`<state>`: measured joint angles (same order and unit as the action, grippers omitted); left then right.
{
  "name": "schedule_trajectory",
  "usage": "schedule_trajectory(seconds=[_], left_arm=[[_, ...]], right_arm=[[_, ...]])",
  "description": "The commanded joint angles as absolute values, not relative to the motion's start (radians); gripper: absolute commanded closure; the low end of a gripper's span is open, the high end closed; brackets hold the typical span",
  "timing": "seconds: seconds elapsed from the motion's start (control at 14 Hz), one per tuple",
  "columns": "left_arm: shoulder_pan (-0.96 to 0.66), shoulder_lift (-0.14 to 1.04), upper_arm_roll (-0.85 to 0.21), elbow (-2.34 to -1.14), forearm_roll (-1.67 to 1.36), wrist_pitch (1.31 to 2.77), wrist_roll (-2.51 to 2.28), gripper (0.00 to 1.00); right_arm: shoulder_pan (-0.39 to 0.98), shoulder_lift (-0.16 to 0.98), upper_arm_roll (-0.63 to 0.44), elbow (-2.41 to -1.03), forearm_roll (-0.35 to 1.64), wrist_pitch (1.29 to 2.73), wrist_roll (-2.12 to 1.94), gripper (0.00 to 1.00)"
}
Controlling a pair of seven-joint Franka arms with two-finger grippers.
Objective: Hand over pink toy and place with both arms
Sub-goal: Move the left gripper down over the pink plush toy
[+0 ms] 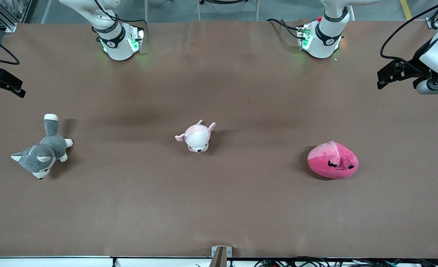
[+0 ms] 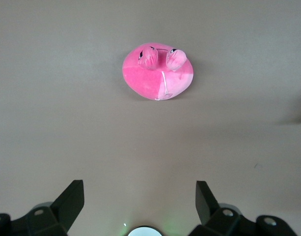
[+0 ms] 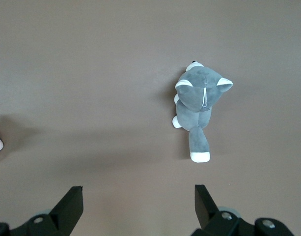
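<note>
The pink toy (image 1: 333, 160), a round hot-pink plush with dark angry eyes, lies on the brown table (image 1: 241, 207) toward the left arm's end. In the left wrist view the pink toy (image 2: 157, 73) sits well ahead of my left gripper (image 2: 140, 189), whose jaws stand open and empty. Seen from the front, the left gripper (image 1: 381, 79) hangs high over the table's edge at the left arm's end. My right gripper (image 1: 18, 92) hangs over the right arm's end, and in its own wrist view the right gripper (image 3: 139, 192) is open with nothing between the fingers.
A pale pink-and-white plush animal (image 1: 196, 137) lies at the table's middle. A grey-and-white plush (image 1: 42, 148) lies toward the right arm's end; the right wrist view shows this grey plush (image 3: 199, 105) below the gripper. Both arm bases (image 1: 120, 42) stand at the table's back edge.
</note>
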<state>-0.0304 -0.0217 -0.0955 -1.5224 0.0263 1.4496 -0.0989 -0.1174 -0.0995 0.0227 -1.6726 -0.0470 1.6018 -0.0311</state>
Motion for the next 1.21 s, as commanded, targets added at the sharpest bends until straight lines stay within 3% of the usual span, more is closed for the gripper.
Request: schedule_trajectory(seconds=[0.0,0.43,1.14], left_arm=[[-0.029,-0.012,-0.092,-1.502,0.012,1.443,-0.106,0.00],[-0.023,0.084,-0.087,-1.459,0.011,1.448,-0.092,0.00],[0.001,0.273,-0.086,-1.538,0.026,1.773,-0.106,0.00]], right_arm=[[-0.124,-0.149,0.026,-1.707,-0.052,1.605,-0.031,0.00],[-0.124,-0.181,0.026,-1.741,-0.052,1.614,-0.031,0.00],[-0.124,-0.181,0.026,-1.749,-0.052,1.614,-0.029,0.00]])
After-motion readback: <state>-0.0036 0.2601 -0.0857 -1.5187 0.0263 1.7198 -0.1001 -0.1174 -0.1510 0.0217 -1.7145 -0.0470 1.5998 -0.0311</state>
